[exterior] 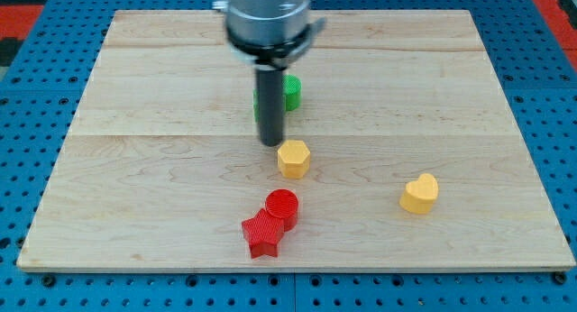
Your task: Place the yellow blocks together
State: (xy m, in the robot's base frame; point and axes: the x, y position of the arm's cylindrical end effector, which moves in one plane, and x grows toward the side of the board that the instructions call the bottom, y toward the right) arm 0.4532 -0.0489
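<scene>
Yellow hexagonal block (293, 158) sits mid-board with my tip (271, 142) just beside its upper-left edge, apparently placed to shove it toward the yellow heart block (420, 193), well apart at the view's right. No gripper exists: only a bare rod.

Your hexagonal yellow block (293, 158) just below my tip (270, 142), yellow heart block (420, 193) well apart toward the view's right, red blocks (271, 223) beneath the hexagonal one

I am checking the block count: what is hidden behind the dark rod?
Behind the rod, two green blocks show only partly at its edges: a star, mostly hidden, at the left and a cylinder at the right. The blue blocks are not visible. My tip is just above the yellow hexagonal block.
</scene>
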